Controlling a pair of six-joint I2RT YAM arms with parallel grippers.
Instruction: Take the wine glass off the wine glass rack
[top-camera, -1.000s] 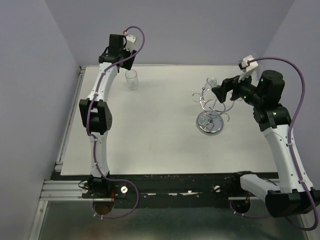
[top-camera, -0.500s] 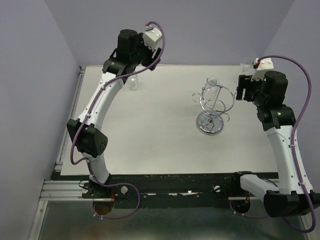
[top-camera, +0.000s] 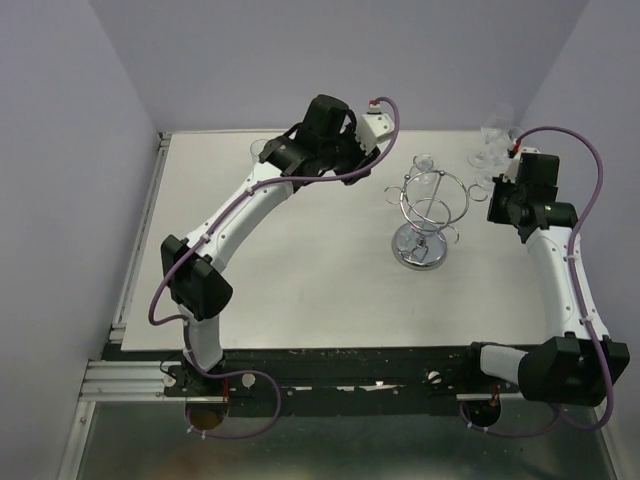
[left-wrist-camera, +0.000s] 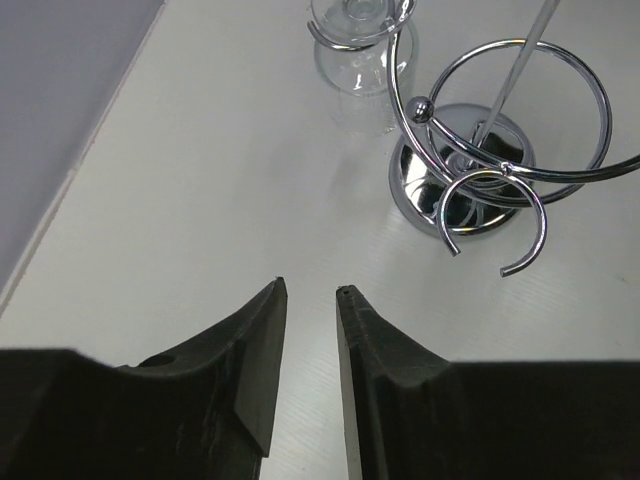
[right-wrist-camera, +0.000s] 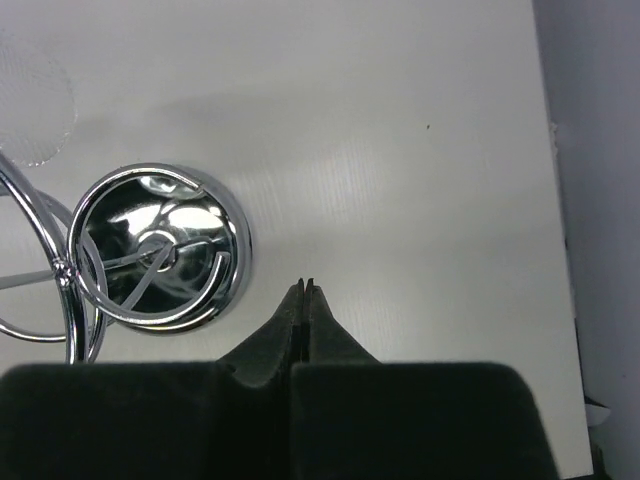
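The chrome wine glass rack (top-camera: 424, 214) stands right of the table's middle, with its mirror base (left-wrist-camera: 462, 170) and curled hooks (left-wrist-camera: 497, 222) showing in the left wrist view. One clear wine glass (left-wrist-camera: 362, 45) hangs upside down from a hook on its far side (top-camera: 423, 164). My left gripper (left-wrist-camera: 311, 292) hovers left of the rack, pointing at it, jaws a narrow gap apart and empty. My right gripper (right-wrist-camera: 305, 286) is shut on nothing, above the table just right of the rack base (right-wrist-camera: 160, 248).
Clear stemmed glassware (top-camera: 490, 140) stands at the back right corner by the wall. Another clear glass (top-camera: 262, 150) stands at the back left, partly behind the left arm. Purple walls close in the back and both sides.
The left arm swung from the back-left glass toward the rack and its jaws narrowed. The right gripper pulled back from the rack to the right and shut.
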